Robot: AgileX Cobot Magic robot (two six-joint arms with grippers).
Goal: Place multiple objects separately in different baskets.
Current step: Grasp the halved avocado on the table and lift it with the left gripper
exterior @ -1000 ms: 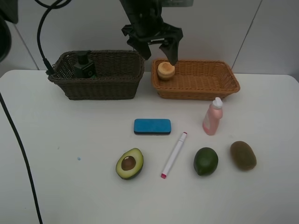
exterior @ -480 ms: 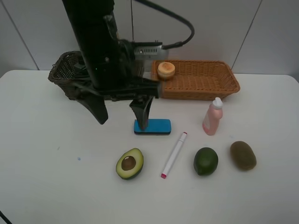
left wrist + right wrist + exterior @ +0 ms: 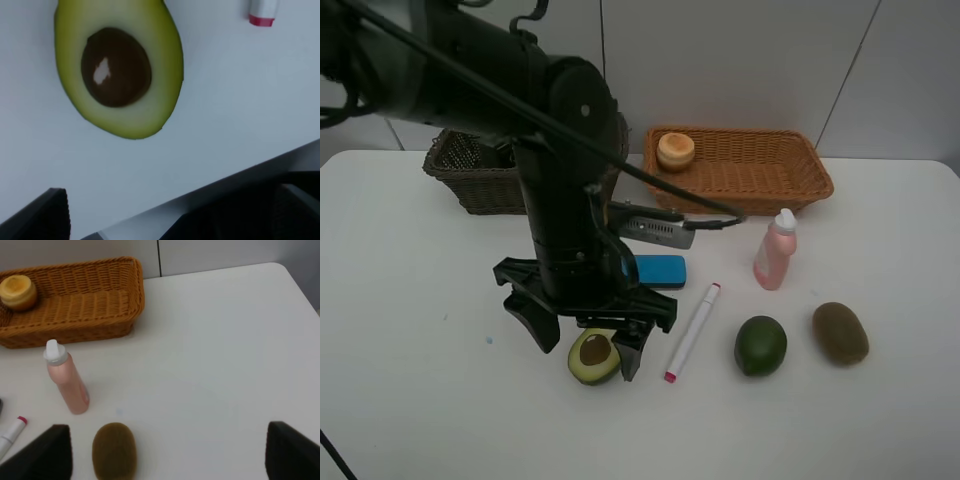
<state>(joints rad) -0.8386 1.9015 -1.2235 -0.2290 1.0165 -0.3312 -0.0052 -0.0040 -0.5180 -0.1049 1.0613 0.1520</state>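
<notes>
My left claw hangs spread wide just above the white table, one dark finger on each side of the avocado half and nothing held between them. I cannot tell from the high view whether the finger nearer the marker brushes the fruit; my wrist view shows clear table around it. The avocado lies cut face up: pale yellow-green flesh, a thin darker green rim of skin, and a round dark brown pit with a small glint of light on it. Just beside it lies the white marker, its pink end toward the front of the table. Behind my arm the blue eraser shows only partly. Further right sit the green lime and the brown kiwi, with the pink bottle upright behind them. At the back, the light tan basket holds a round pale-orange fruit in its left end; the dark brown basket is largely hidden by my arm. My right claw is also spread wide and empty, above bare table near the kiwi.
</notes>
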